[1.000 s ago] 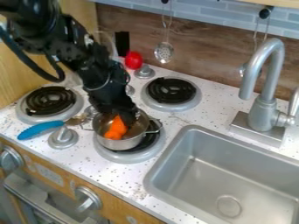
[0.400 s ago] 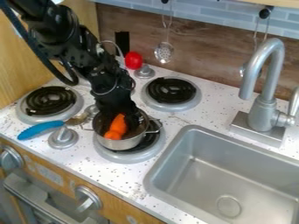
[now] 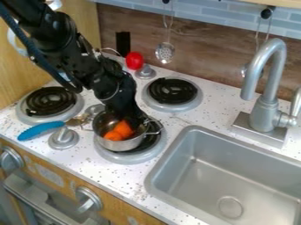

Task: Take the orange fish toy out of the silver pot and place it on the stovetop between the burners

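Note:
The black gripper [image 3: 134, 122] hangs down into the back right part of a small metal pot [image 3: 120, 144], close beside an orange object [image 3: 122, 129] lying in it. The pot stands on the front right burner [image 3: 144, 154], one handle toward the right. How the gripper's lower end meets the orange object is hard to make out.
A blue-handled utensil [image 3: 40, 130] lies left of the pot near a stove knob [image 3: 63, 138]. Behind are two burners, a red object [image 3: 134, 60] and a hanging slotted spoon [image 3: 165, 52]. The sink [image 3: 222, 176] and faucet [image 3: 266, 88] are at the right.
The gripper has shifted a little to the right within the pot. The orange object lies more tilted to the right than before, and the arm above has changed its pose.

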Action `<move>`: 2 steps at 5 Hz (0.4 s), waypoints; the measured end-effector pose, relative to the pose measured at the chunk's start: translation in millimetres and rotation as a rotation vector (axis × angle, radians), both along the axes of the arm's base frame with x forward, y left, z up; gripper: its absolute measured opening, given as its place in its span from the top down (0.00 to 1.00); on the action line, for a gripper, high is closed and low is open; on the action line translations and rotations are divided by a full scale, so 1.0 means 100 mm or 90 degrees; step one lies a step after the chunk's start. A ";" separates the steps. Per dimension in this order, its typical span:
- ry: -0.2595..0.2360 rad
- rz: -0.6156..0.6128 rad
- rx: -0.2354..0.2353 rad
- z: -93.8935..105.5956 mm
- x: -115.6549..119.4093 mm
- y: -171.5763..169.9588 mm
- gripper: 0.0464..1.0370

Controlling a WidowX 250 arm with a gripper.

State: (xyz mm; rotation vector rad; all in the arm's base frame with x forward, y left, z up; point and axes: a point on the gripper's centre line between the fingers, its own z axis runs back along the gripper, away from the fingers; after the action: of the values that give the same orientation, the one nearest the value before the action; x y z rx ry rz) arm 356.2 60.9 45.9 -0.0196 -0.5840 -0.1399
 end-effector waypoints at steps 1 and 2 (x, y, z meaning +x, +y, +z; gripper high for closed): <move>-0.003 -0.035 -0.004 0.04 -0.03 -0.10 0.64; -0.025 -0.056 0.000 0.20 -0.07 -0.20 0.65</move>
State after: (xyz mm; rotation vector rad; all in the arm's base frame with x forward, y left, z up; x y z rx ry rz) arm 348.9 41.3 66.1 -0.0429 -0.6226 -0.2262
